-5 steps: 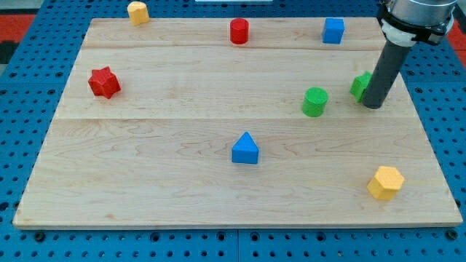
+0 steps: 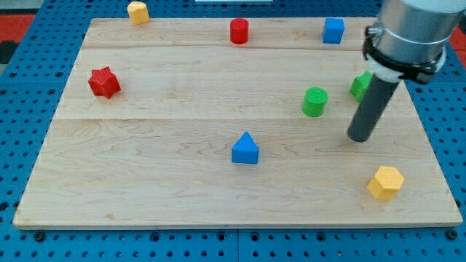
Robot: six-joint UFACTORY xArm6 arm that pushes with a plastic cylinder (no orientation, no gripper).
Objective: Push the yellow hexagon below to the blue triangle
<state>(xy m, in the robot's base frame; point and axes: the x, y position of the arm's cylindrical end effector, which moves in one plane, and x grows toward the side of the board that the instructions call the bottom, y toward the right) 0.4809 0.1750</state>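
Note:
The yellow hexagon (image 2: 385, 183) lies near the board's bottom right corner. The blue triangle (image 2: 245, 148) sits at the bottom centre of the board. My tip (image 2: 359, 137) rests on the board above and a little left of the yellow hexagon, apart from it, and far to the right of the blue triangle. The rod's upper part covers part of a green block (image 2: 358, 85).
A green cylinder (image 2: 314, 102) stands left of the rod. A blue cube (image 2: 333, 30) and a red cylinder (image 2: 239, 31) sit along the top. A second yellow block (image 2: 137, 12) is at the top left edge. A red star (image 2: 103, 82) is at the left.
My tip has moved down and slightly left, away from the green block toward the yellow hexagon. No block has moved.

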